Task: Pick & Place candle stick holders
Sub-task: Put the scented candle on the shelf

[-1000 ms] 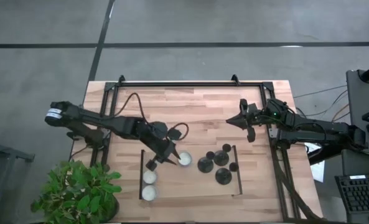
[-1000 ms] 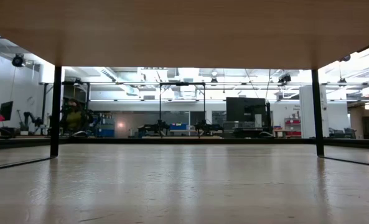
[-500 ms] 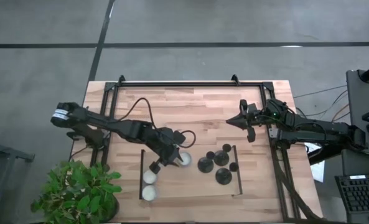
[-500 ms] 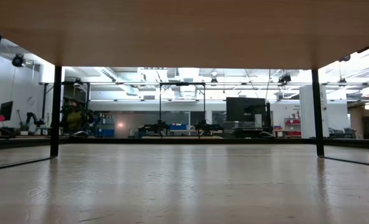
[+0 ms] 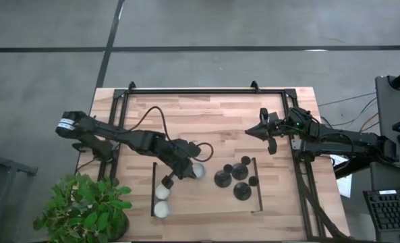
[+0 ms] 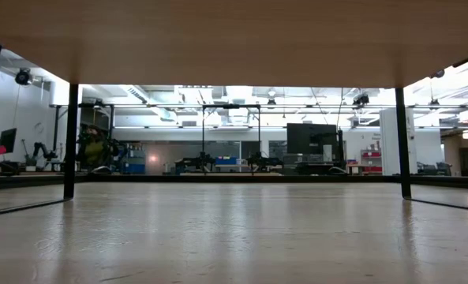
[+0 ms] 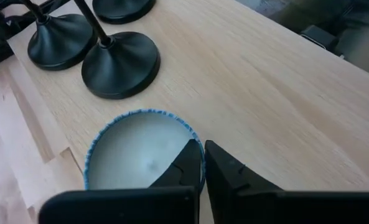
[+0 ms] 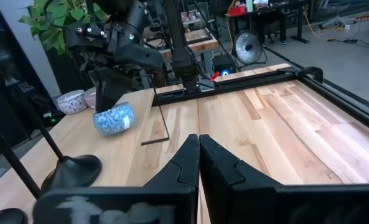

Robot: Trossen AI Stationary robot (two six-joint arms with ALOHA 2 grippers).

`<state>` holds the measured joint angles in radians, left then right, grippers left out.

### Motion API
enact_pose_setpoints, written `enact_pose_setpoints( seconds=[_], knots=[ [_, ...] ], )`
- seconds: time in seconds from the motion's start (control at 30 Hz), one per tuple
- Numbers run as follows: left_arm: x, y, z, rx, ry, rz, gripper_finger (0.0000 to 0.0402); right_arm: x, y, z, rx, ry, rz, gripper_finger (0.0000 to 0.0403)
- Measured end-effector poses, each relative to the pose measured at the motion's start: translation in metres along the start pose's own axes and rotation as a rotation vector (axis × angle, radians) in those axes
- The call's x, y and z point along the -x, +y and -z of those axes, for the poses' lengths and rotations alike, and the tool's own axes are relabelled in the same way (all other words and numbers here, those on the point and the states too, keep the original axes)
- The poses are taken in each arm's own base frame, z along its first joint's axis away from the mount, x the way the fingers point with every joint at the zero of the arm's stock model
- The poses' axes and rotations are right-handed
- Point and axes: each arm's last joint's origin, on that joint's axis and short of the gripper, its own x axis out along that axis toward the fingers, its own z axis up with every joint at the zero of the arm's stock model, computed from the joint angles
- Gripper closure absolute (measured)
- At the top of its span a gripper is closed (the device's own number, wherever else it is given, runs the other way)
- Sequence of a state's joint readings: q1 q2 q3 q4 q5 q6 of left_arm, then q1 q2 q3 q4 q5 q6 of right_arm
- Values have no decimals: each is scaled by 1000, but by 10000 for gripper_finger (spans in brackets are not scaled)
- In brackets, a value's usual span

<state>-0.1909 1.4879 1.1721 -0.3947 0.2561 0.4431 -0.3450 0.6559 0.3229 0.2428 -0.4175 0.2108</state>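
Three black candle stick holders (image 5: 232,179) stand on their round disc bases in a cluster right of the table's middle; the left wrist view shows their bases (image 7: 120,64) and thin stems. Just left of them sits a small blue-patterned empty cup, also visible as the cup (image 8: 114,118) in the right wrist view. My left gripper (image 7: 202,149) is shut on this cup's rim. My right gripper (image 5: 249,131) hangs shut over the table's right half, touching nothing. My left gripper pinches the cup's blue rim (image 7: 193,138) between its two fingers, one finger (image 7: 179,168) inside and the other (image 7: 231,171) outside the wall. The fingers slant down onto it from the table's left. The cup sits upright on a raised wooden shelf.
Two more white cups (image 5: 161,200) sit near the front left, inside a thin black frame line (image 5: 152,182). A potted plant (image 5: 85,209) stands off the front-left corner. Black rails (image 5: 186,89) run along the far edge and sides.
My left gripper has come down a little and closed on the blue cup. The cup and the candle stick holders have stayed in place.
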Motion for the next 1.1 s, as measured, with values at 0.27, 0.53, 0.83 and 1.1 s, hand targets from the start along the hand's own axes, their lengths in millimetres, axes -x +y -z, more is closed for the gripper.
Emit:
enact_pose_setpoints(
  seconds=[0.27, 0.53, 0.83, 1.1],
  knots=[
    [11, 1, -9, 72, 63, 12, 399, 0, 0, 0, 0, 0, 0, 394],
    [38, 1, -25, 178, 173, 53, 401, 0, 0, 0, 0, 0, 0, 394],
    [45, -12, -18, 361, 248, 54, 401, 0, 0, 0, 3, 3, -1, 394],
    [45, -40, -14, 454, 327, -40, 401, 0, 0, 1, 1, 8, -1, 394]
  ],
)
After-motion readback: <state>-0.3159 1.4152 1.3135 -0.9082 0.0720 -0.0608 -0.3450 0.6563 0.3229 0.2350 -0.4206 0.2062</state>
